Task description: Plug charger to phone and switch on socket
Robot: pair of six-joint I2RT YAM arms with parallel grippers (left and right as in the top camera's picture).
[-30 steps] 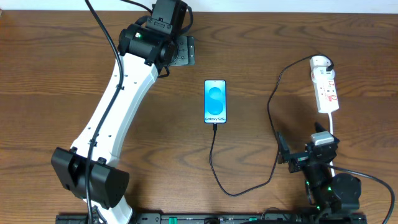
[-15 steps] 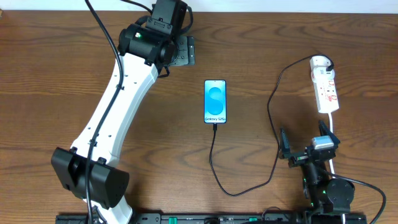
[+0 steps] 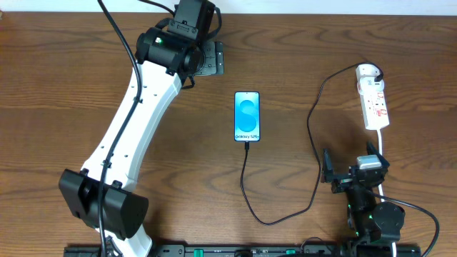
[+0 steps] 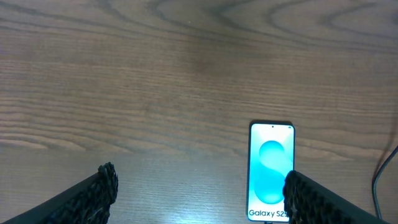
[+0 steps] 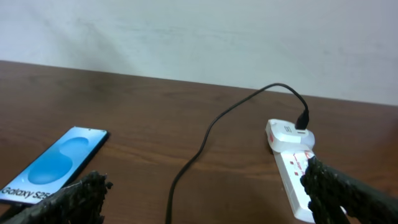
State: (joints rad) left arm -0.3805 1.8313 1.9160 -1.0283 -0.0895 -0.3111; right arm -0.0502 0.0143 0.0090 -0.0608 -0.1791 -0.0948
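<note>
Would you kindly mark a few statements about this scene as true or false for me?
1. The phone lies screen up. True.
2. The charger runs to the phone's bottom edge. True.
3. The right gripper grips the charger. False: it is open and holds nothing.
4. The socket lies between the phone and the left gripper. False: it lies on the phone's other side, by the right gripper.

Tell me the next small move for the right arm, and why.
Probably ease the right gripper forward toward the socket, aiming for its red switch marks. The charger already appears to meet the phone at its lower edge, and its adapter sits in the socket. The gripper is open and empty, short of the strip. Whether the switch is already on cannot be told.
</note>
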